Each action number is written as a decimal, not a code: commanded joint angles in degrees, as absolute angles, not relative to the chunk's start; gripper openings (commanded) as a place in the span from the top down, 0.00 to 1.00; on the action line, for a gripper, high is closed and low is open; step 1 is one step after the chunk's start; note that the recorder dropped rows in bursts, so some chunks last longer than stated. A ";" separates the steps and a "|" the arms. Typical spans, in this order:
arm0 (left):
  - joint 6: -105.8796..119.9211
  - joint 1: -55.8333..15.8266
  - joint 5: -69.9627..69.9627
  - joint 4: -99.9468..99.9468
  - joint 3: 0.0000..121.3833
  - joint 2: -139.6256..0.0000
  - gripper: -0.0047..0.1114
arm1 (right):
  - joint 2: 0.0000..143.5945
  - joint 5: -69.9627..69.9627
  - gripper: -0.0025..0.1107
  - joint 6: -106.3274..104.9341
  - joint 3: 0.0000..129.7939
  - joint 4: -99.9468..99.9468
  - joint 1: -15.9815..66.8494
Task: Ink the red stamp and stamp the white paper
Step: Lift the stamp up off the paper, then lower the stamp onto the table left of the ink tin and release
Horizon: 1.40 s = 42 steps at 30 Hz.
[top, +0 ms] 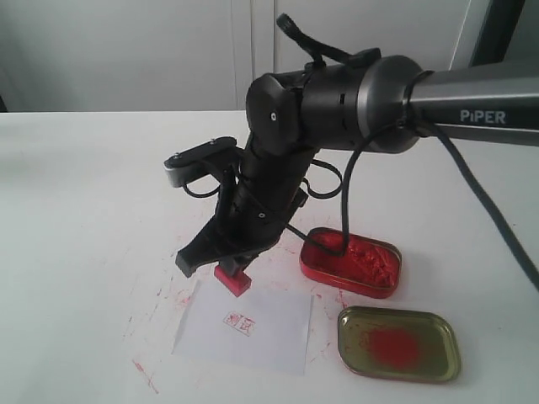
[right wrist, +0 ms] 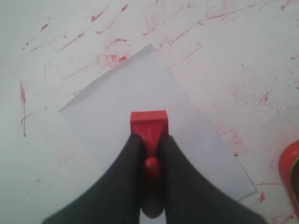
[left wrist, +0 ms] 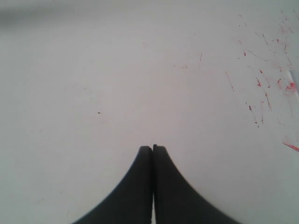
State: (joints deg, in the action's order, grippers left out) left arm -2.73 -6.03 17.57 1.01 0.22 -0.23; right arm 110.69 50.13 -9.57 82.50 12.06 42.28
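Observation:
My right gripper (top: 226, 263) is shut on the red stamp (top: 233, 278), holding it by its handle just above the far edge of the white paper (top: 269, 332). In the right wrist view the red stamp (right wrist: 148, 125) pokes out between the black fingers (right wrist: 122, 172), over the white paper (right wrist: 117, 100). A small red stamped mark (top: 239, 321) shows near the middle of the sheet. The left gripper (left wrist: 152, 148) is shut on nothing over bare white table; it does not appear in the exterior view.
A red tin of lumpy red paste (top: 351, 262) stands right of the paper, and a gold lid with a red smear (top: 398, 343) lies in front of it. Red smudges (top: 145, 374) streak the white tabletop (top: 84, 210). The right arm's cable (top: 488, 206) hangs across the right side.

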 commanded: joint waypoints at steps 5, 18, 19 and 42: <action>-2.74 -5.88 17.51 1.49 0.00 0.00 0.96 | 108.21 49.69 0.98 -10.81 82.22 14.20 41.59; -2.74 -5.88 17.51 1.49 0.00 0.00 0.96 | 103.23 50.00 0.98 -16.67 82.37 26.18 37.11; -2.74 -5.88 17.51 1.49 0.00 0.00 0.96 | 103.23 50.27 0.98 -17.95 82.79 27.55 36.73; -2.74 -5.88 17.51 1.49 0.00 0.00 0.96 | 105.81 46.10 0.98 -28.05 86.22 46.65 29.05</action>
